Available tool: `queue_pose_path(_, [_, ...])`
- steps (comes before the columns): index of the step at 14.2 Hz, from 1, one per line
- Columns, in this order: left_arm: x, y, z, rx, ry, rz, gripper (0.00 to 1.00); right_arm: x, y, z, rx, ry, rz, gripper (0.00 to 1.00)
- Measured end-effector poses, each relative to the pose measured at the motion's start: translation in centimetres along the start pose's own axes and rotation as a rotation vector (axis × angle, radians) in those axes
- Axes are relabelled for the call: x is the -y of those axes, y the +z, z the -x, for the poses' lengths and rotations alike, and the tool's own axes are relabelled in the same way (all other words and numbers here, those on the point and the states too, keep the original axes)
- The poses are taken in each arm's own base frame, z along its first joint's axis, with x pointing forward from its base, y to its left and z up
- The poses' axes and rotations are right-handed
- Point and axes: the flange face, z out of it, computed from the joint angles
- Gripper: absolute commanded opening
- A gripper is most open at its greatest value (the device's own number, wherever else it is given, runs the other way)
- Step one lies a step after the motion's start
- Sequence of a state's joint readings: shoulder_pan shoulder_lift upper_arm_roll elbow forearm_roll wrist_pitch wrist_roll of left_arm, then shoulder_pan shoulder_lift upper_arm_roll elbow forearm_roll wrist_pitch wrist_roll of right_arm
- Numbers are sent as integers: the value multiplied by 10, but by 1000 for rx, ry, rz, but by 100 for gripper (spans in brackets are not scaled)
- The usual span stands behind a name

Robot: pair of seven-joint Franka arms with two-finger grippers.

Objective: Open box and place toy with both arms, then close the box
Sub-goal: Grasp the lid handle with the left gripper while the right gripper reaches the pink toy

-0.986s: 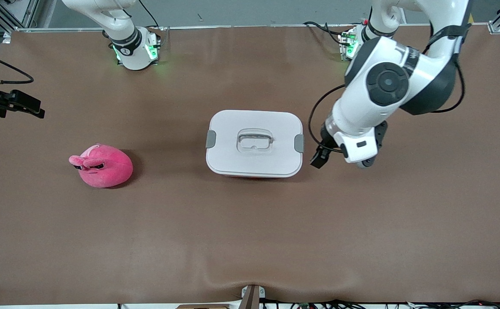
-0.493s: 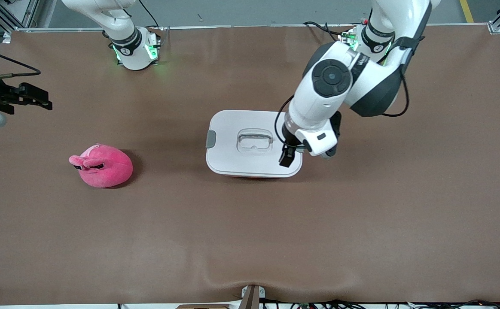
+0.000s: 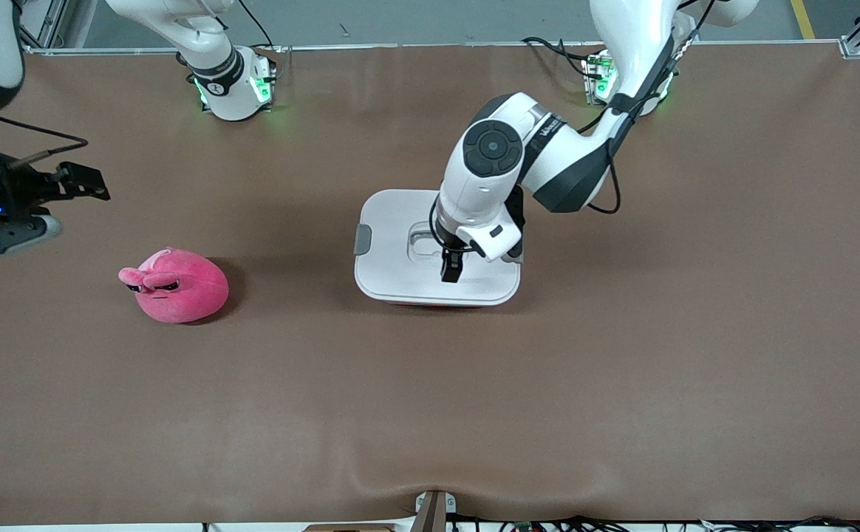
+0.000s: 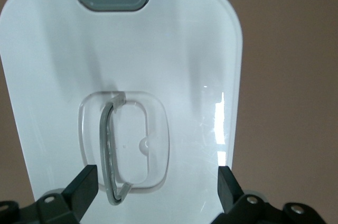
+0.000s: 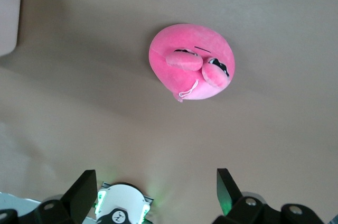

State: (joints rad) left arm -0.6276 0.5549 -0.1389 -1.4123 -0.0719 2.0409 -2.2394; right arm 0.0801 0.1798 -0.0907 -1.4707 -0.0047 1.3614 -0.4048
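The rounded-rectangular white-lidded plastic box (image 3: 400,255) sits mid-table, shut. The left gripper (image 3: 451,267) hovers over its recessed clear handle (image 4: 113,150), jaws wide and empty. The right gripper (image 3: 79,182) hangs over the table's right-arm end, spread wide, empty.

Risk: the lid is smooth and glossy, the handle thin; an off-centre descent could slip. Both grey side clips (image 3: 362,239) look latched and may resist lifting.

The soft round pink plush toy (image 3: 175,285) lies toward the right arm's end.
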Motion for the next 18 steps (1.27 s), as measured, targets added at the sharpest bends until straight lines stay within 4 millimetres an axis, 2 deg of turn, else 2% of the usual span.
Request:
queue_pose_path(3, [6,2,6,14,-34,-21,100,-8,37,-27,-14,-100,2,100])
queue_pose_path(5, [20,16,18,-4,-39,-42,100,-13,70,-40,-41,-183,15,100])
queue_pose_path(8, [38,44,33,-57,-42,-49,100,-18,119,-51,-71,-339,38,100])
queue_pose_path(11, [43,62,27,-89,-42,-68,100,-22,164,-56,-131,-489,90,100])
queue_pose_path(12, [43,64,24,-95,-45,-72,100,-23,173,-57,-145,-545,108,100])
queue_pose_path(14, [44,66,18,-108,-47,-74,86,-22,182,-57,-150,-625,127,100])
queue_pose_path(15, [44,65,15,-118,-42,-67,84,-21,183,-58,-144,-663,135,100])
queue_pose_path(18, [43,55,15,-122,-32,-46,81,-9,188,-63,-133,-787,162,100])
